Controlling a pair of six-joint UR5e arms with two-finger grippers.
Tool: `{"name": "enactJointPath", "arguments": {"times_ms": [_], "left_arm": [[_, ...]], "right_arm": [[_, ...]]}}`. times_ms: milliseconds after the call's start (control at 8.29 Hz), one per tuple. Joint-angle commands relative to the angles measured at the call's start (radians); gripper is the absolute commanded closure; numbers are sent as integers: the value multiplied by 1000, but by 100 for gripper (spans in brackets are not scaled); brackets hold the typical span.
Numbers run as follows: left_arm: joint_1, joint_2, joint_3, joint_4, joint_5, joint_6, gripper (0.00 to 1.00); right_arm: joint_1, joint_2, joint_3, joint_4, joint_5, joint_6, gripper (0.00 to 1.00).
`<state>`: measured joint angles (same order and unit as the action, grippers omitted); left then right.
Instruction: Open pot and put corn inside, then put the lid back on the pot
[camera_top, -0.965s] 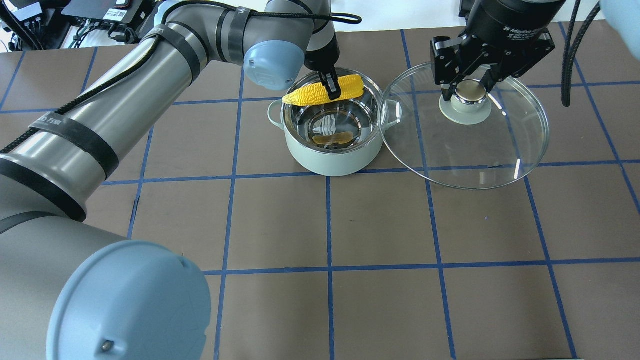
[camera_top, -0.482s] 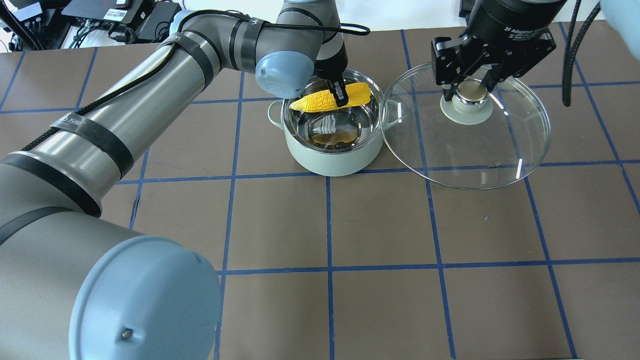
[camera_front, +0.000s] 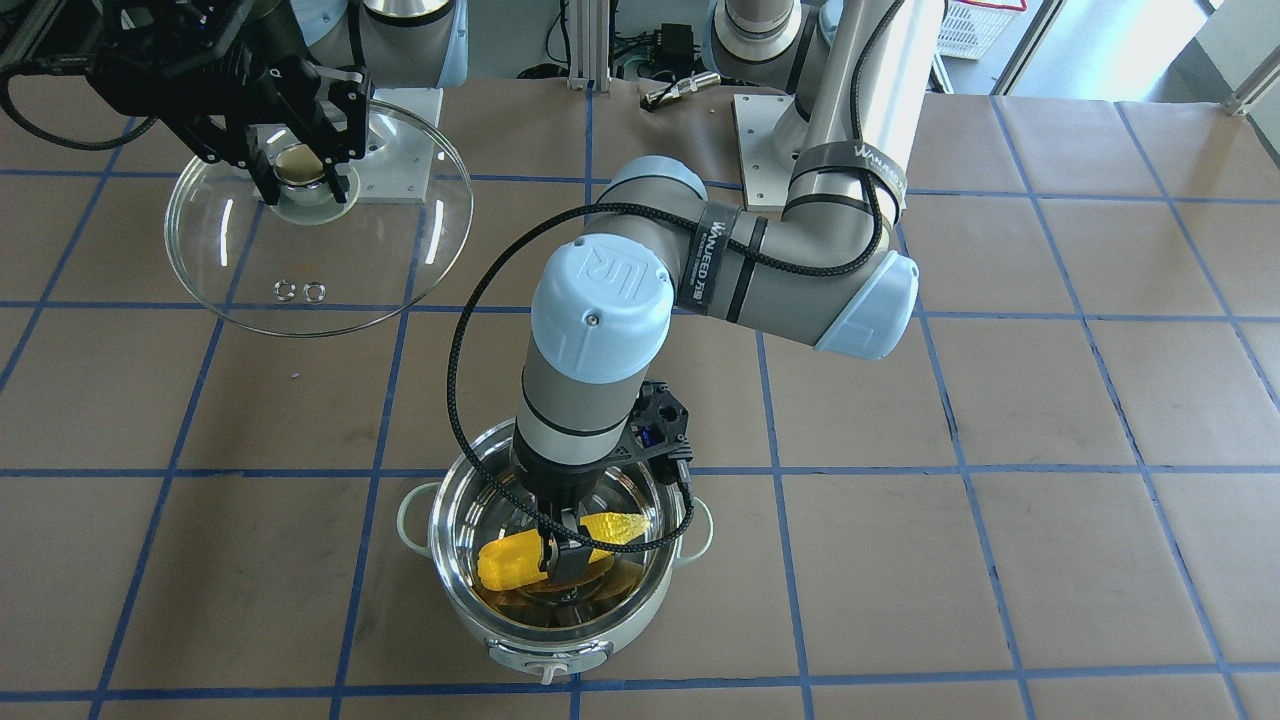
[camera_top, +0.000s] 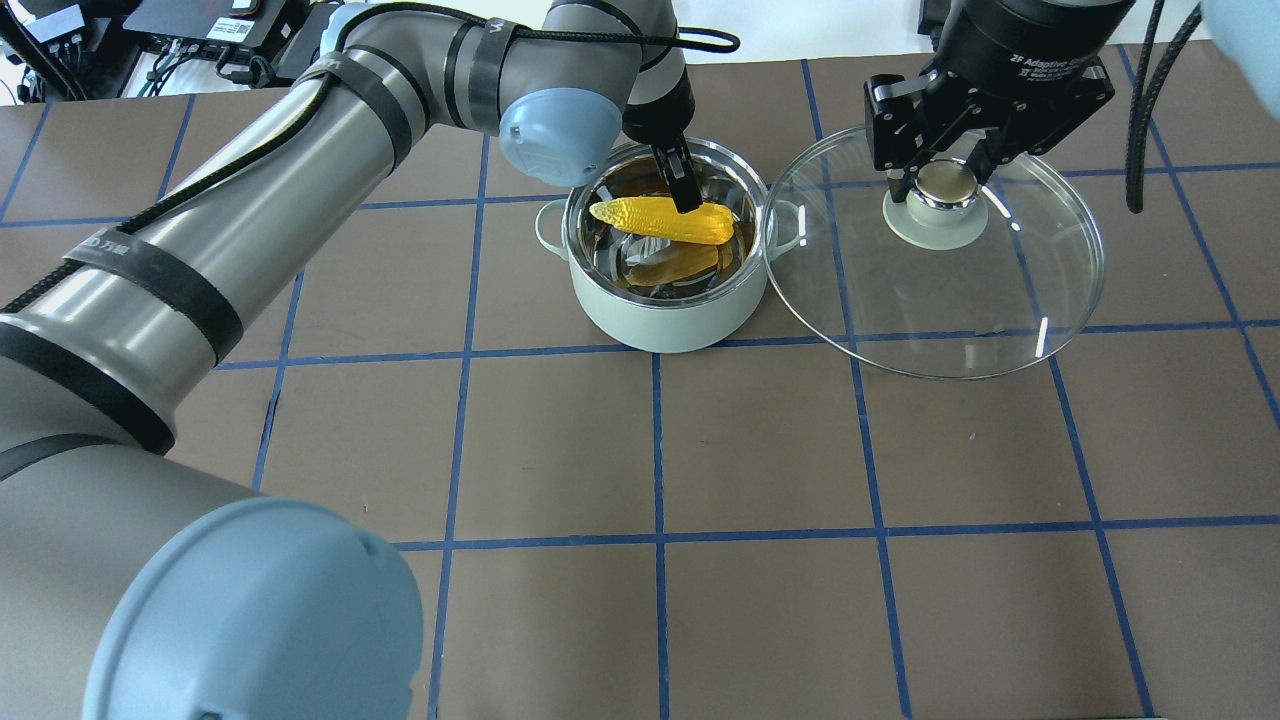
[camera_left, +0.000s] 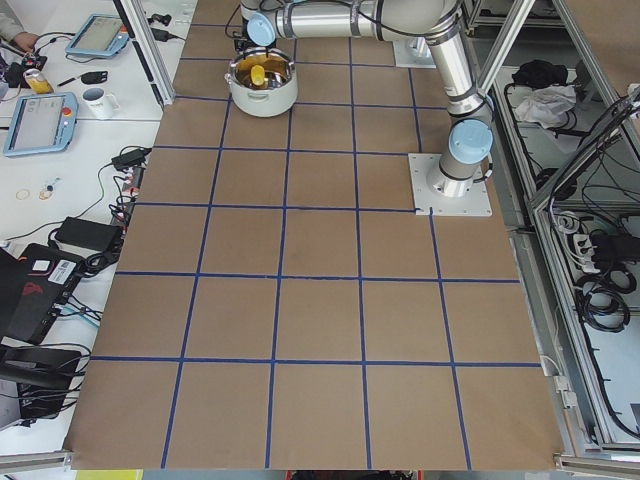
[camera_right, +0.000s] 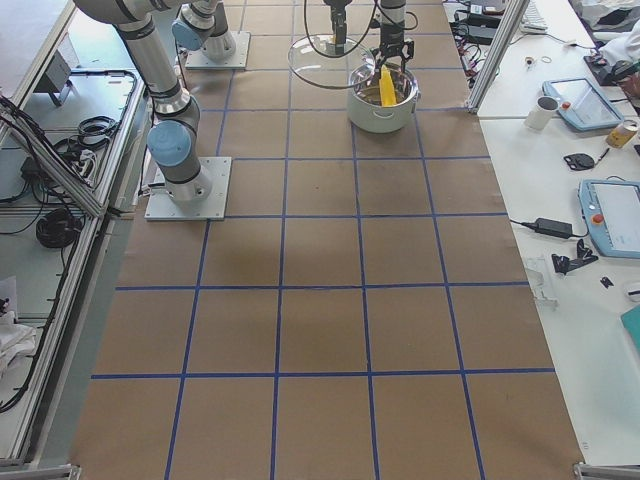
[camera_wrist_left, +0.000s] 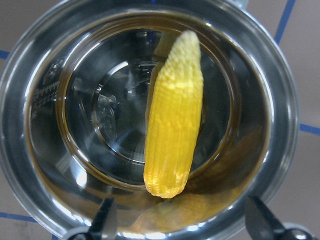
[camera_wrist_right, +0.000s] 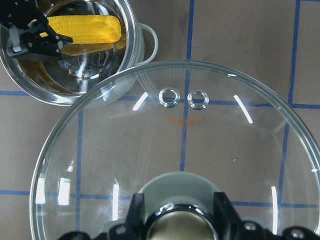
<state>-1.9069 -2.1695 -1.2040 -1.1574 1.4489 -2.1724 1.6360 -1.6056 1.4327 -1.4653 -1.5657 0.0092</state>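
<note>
Inside the pot (camera_top: 660, 322), the corn (camera_top: 665, 220) lies across the steel interior with its pointed end toward the robot's left. The pot stands uncovered on the worktop (camera_top: 760, 450).

Refer to the overhead view for the overall layout. There the left gripper (camera_top: 688, 196) reaches down into the pot just above the corn, but that view does not show how far apart its fingers stand. Use the left wrist view for this: the two fingertips (camera_wrist_left: 106, 220) sit wide apart at the bottom edge, the corn lies below them, and neither fingertip touches it. Treat the left gripper as spread wide and empty. You cannot tell from any view whether the corn rests flat on the pot floor or leans on the wall.

The right gripper (camera_top: 945, 186) is closed on the knob (camera_top: 946, 182) of the lid (camera_top: 950, 300), which it holds beside the pot on the robot's right. The right wrist view shows both fingers (camera_wrist_right: 134, 212) pressed against the knob. It also shows the vent rings (camera_wrist_right: 169, 96) most clearly.
</note>
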Motion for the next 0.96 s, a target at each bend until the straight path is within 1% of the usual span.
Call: {"name": "enactJointPath", "arguments": {"times_ms": [0, 121, 241, 362, 482, 603, 723, 844], "left_arm": [[8, 136, -3, -95, -1, 19, 1], [9, 195, -3, -141, -4, 48, 1], [9, 244, -11, -154, -4, 98, 1], [18, 275, -18, -206, 2, 158, 1], [73, 296, -22, -279, 10, 210, 2], [133, 333, -26, -321, 10, 288, 3], [181, 374, -32, -405, 13, 398, 3], [230, 422, -55, -453, 14, 528, 2]], "right_arm": [[1, -1, 0, 2, -1, 0, 74], [1, -1, 0, 3, -2, -2, 74], [1, -1, 0, 0, -2, -2, 74], [-2, 4, 0, -10, -4, -11, 75], [-11, 18, 0, -35, -1, -44, 75], [-28, 53, -12, -76, -14, -49, 75], [-33, 81, -30, -85, -23, -48, 75], [-30, 122, -38, -154, -14, -61, 74]]}}
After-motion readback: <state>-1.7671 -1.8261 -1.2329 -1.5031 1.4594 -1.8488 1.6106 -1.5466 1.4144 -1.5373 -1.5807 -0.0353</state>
